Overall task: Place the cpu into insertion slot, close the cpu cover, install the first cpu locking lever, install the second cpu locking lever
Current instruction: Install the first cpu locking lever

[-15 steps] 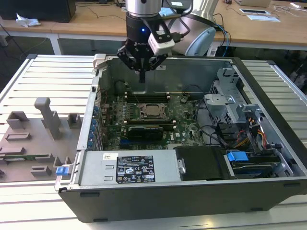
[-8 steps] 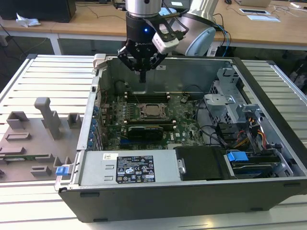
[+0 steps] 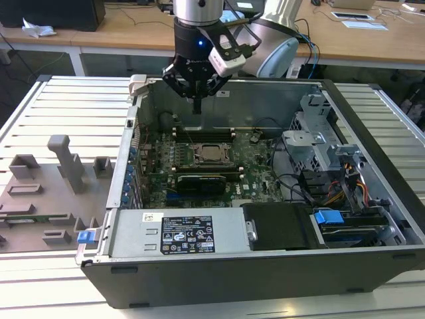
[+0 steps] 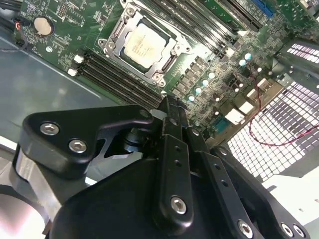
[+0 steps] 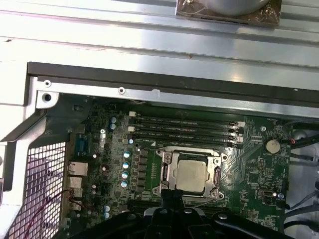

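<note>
The cpu (image 5: 192, 175) lies flat in the insertion slot (image 3: 211, 154) on the green motherboard, its silver top showing in both wrist views (image 4: 144, 44). The cpu cover (image 5: 167, 172), a silver-grey frame, lies down around the chip (image 4: 115, 44). I cannot tell how the locking levers stand. My gripper (image 3: 197, 107) hangs high above the socket area of the board. Its fingers (image 4: 169, 112) are shut together with nothing between them; the tip also shows in the first wrist view (image 5: 172, 196).
Black memory sticks (image 5: 184, 130) run along the socket's far side. The open case (image 3: 133, 119) walls the board in. A power supply (image 3: 179, 232) sits in front, with a drive cage and cables (image 3: 332, 173) at the exterior view's right. A grey fixture tray (image 3: 46, 193) lies outside, at the left.
</note>
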You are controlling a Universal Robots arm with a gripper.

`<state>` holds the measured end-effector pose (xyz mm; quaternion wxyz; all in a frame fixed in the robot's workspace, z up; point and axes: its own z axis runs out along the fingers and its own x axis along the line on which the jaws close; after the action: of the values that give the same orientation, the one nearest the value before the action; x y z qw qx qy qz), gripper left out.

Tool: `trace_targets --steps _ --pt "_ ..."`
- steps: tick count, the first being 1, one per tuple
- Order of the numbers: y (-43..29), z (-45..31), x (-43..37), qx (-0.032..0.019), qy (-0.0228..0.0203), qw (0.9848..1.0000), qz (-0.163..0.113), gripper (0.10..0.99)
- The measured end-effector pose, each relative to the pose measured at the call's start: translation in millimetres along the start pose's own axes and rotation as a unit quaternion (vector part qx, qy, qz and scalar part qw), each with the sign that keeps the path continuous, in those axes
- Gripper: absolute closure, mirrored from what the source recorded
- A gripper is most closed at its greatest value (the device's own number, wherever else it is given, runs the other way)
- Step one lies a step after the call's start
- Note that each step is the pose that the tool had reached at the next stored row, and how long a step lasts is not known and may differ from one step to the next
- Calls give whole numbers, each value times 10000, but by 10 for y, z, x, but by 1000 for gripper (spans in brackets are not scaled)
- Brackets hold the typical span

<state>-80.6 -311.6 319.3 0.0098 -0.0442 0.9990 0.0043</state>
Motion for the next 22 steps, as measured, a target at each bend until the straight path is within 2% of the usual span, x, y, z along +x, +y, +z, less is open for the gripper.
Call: trace_targets --steps 1,2,5,15,18,22 --pt "1 1 5 -1 -1 10000 0 980" --pt "4 3 47 0 0 10000 0 980" --pt "6 31 72 0 0 10000 0 980" --pt "11 164 114 0 1 10000 1 980" --pt "39 212 191 0 0 10000 0 980" --pt "113 321 275 0 0 10000 -1 980"
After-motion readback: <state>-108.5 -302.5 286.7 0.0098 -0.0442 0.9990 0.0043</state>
